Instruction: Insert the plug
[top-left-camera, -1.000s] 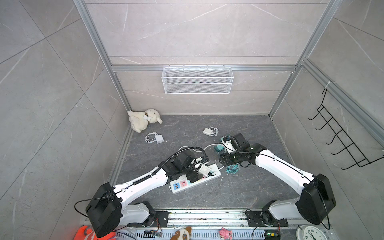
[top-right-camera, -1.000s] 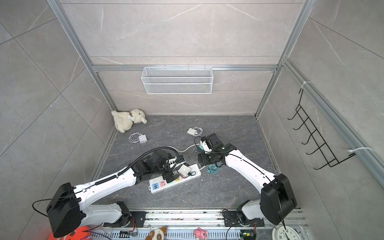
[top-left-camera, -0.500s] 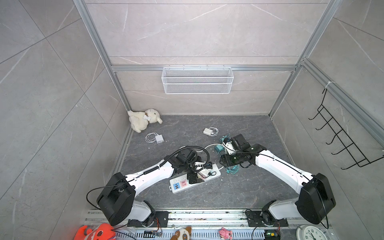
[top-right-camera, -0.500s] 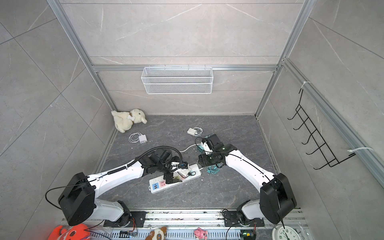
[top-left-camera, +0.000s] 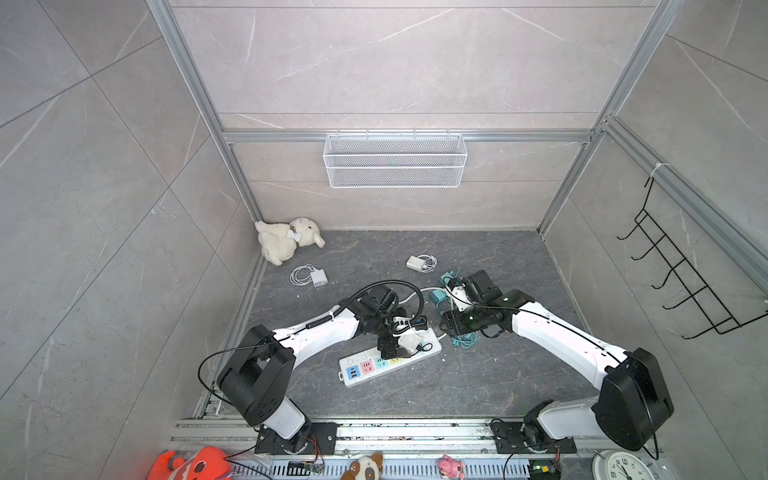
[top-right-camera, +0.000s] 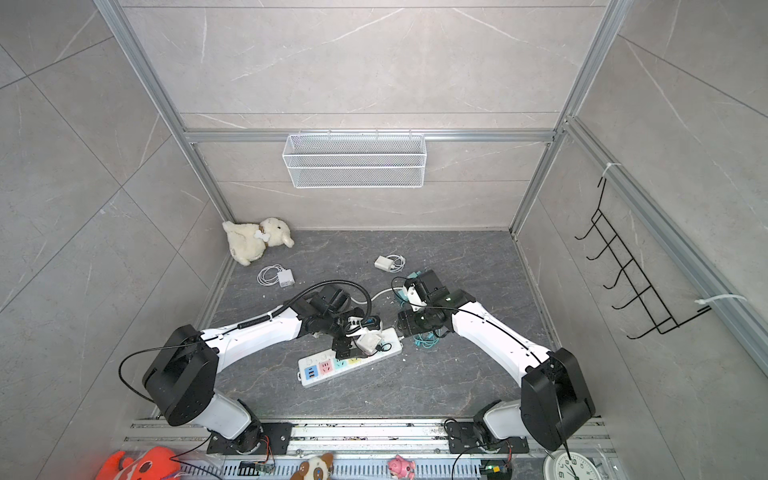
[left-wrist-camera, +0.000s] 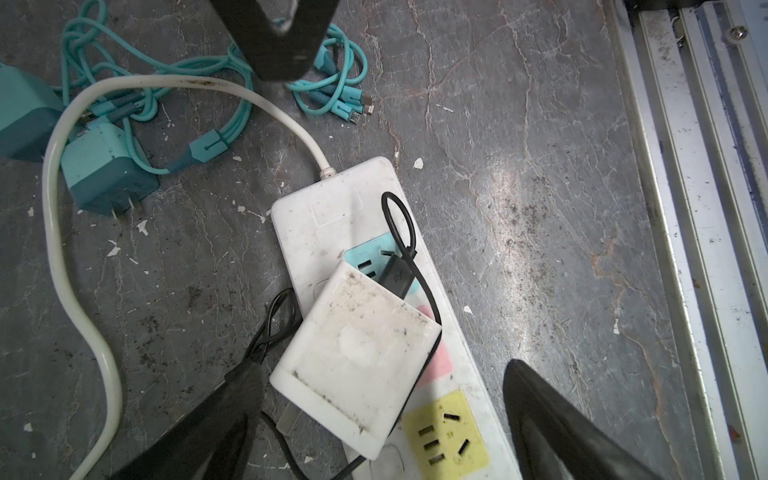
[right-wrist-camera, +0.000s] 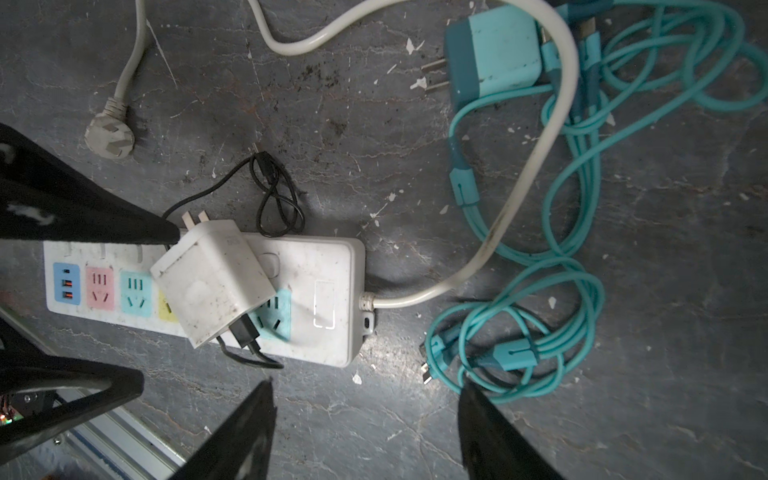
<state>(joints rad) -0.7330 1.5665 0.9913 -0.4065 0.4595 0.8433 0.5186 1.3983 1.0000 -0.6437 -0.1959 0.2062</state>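
Note:
The plug (left-wrist-camera: 357, 353), a grubby white charger block with a black USB cable, lies tilted on its side on the white power strip (left-wrist-camera: 332, 208). Its prongs stick out over the strip's edge. In both top views the plug (top-left-camera: 409, 341) covers sockets toward the cord end of the strip (top-right-camera: 328, 368). My left gripper (left-wrist-camera: 380, 370) is open and straddles the plug; one finger (right-wrist-camera: 83, 212) has its tip at the prong end. My right gripper (right-wrist-camera: 365, 386) is open and empty over bare floor by the strip's cable end.
A teal charger (right-wrist-camera: 494, 58) and its tangled teal cable (right-wrist-camera: 582, 249) lie beside the strip's white cord (right-wrist-camera: 536, 145). A plush dog (top-left-camera: 289, 243) and two white chargers (top-left-camera: 318, 276) (top-left-camera: 417, 263) lie farther back. A metal rail (left-wrist-camera: 706, 208) borders the floor.
My left arm has swung its shoulder and elbow inward while its gripper stayed over the plug, with the jaws a little narrower. The plug and my right arm have hardly moved.

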